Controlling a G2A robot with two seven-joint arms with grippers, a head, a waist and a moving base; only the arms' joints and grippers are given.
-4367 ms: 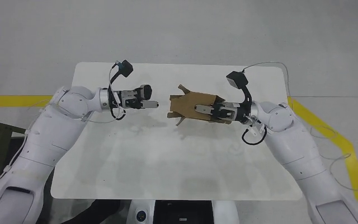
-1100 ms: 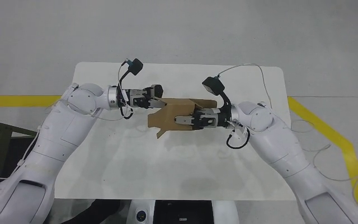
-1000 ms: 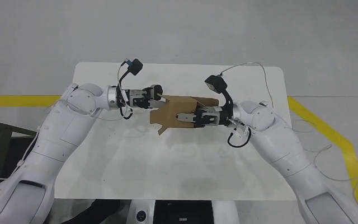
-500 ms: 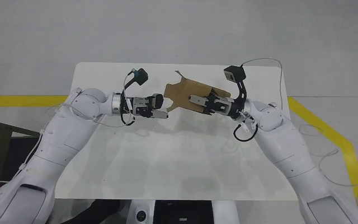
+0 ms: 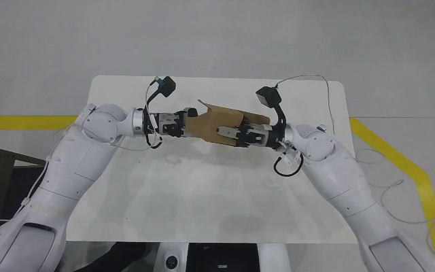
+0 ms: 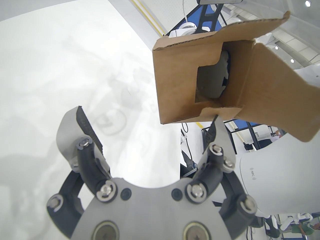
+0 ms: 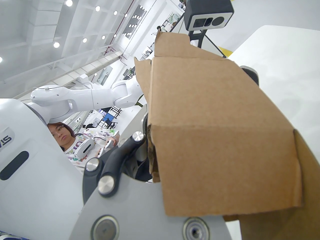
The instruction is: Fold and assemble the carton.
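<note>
A brown cardboard carton (image 5: 219, 126) is held above the white table (image 5: 204, 197), half formed, with loose end flaps. My right gripper (image 5: 238, 134) is shut on its right part. In the right wrist view the carton (image 7: 215, 136) covers most of the fingers. My left gripper (image 5: 185, 126) is at the carton's left end, open. In the left wrist view the carton's open end (image 6: 200, 76) faces the left gripper (image 6: 147, 121), with one flap folded across it and another sticking outward. One fingertip (image 6: 215, 128) touches the carton's lower edge.
The white table's far edge (image 5: 217, 79) lies behind the arms, with grey floor and a yellow floor line (image 5: 34, 122) beyond. The table surface in front of the carton (image 5: 204, 177) is bare.
The right arm has brought the carton left against the left gripper. The left gripper has shifted slightly and stays open.
</note>
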